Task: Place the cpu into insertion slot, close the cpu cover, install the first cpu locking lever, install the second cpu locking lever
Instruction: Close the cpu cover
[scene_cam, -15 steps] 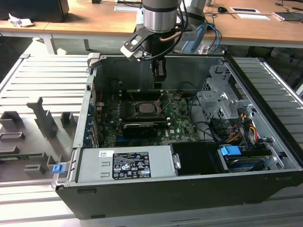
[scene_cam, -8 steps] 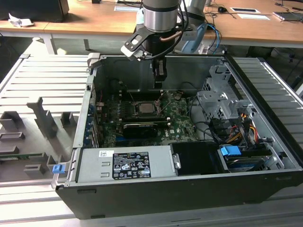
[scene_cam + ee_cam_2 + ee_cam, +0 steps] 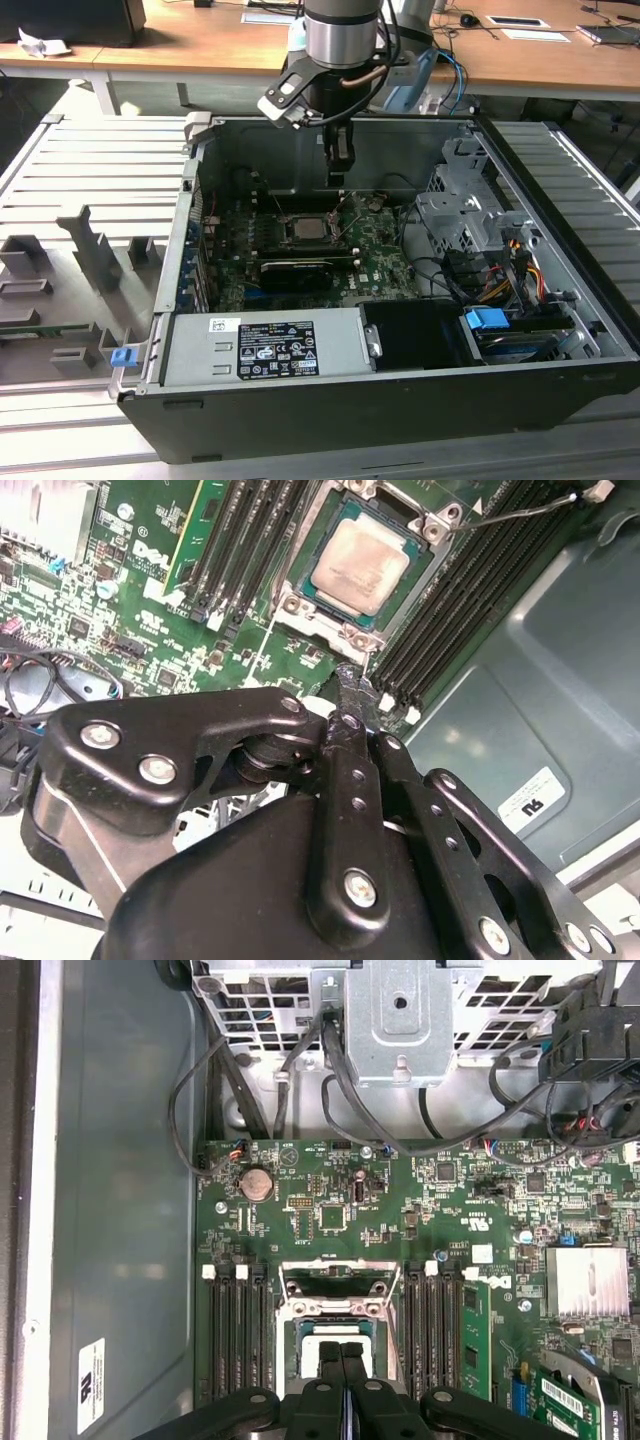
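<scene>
Cpu seated in insertion slot; gripper fingers pressed together, empty; locking lever judged thin, springy, best pushed near its tip

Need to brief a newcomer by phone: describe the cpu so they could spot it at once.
In the open computer case, find the green board on its floor. Two banks of long black memory slots flank the cpu. Its smooth, pale silvery-beige square face sets it apart from the black slots and green board around it.
</scene>
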Tool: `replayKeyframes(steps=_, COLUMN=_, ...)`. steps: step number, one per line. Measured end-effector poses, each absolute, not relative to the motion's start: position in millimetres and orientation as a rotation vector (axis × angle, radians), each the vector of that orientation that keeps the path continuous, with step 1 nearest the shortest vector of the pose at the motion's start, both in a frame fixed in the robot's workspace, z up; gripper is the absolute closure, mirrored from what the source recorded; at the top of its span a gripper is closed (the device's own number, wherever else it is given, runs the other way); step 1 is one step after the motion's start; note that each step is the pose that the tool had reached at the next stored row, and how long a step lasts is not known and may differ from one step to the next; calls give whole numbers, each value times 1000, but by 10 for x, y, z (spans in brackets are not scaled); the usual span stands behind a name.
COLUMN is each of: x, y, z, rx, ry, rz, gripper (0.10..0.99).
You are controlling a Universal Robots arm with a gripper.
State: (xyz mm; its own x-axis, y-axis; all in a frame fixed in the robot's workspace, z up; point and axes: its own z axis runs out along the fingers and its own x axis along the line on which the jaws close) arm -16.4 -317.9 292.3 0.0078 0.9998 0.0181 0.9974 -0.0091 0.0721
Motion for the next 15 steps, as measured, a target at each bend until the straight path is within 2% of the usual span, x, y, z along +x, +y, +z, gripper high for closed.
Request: replayKeyframes(steps=15, x=21, y=-3179, z=2923, rx=2203, ry=2184, rz=98, gripper=980)
